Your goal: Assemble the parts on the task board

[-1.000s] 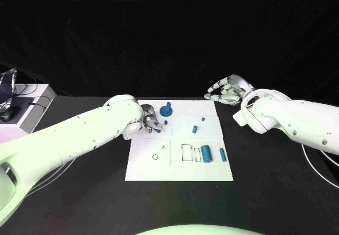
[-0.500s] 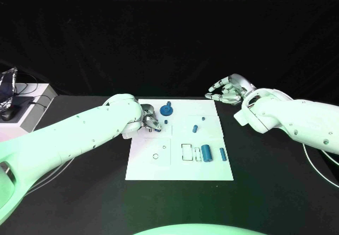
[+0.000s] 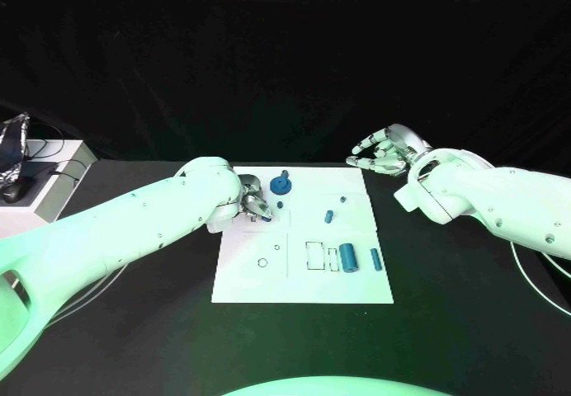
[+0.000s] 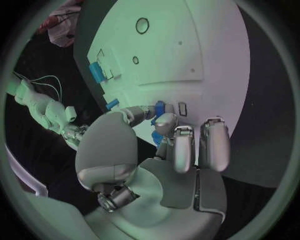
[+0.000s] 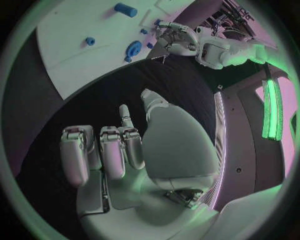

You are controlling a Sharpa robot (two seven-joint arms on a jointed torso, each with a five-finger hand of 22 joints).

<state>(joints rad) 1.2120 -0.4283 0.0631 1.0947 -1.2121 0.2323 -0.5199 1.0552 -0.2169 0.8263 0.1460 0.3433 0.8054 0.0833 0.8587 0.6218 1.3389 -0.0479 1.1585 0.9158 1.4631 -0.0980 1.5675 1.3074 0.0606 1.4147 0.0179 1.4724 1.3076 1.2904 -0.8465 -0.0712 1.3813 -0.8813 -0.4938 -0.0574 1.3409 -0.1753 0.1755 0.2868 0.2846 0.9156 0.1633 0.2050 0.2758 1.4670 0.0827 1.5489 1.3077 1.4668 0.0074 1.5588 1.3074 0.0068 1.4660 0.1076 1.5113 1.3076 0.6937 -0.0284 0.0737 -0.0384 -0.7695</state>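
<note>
Blue part [image 4: 159, 108], mostly hidden, sits pinched in the left hand [image 3: 253, 204]; the right hand [image 3: 383, 153] curls in, holding nothing.

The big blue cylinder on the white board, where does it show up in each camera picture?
Head view: big blue cylinder lies on the board's near right part, beside the outlined rectangles.
Left wrist view: it sits at the board's edge, beyond the left hand.
Right wrist view: it is out of view.
Shared landmark: the blue gear-like part.

No legible text, seemingly.
</note>
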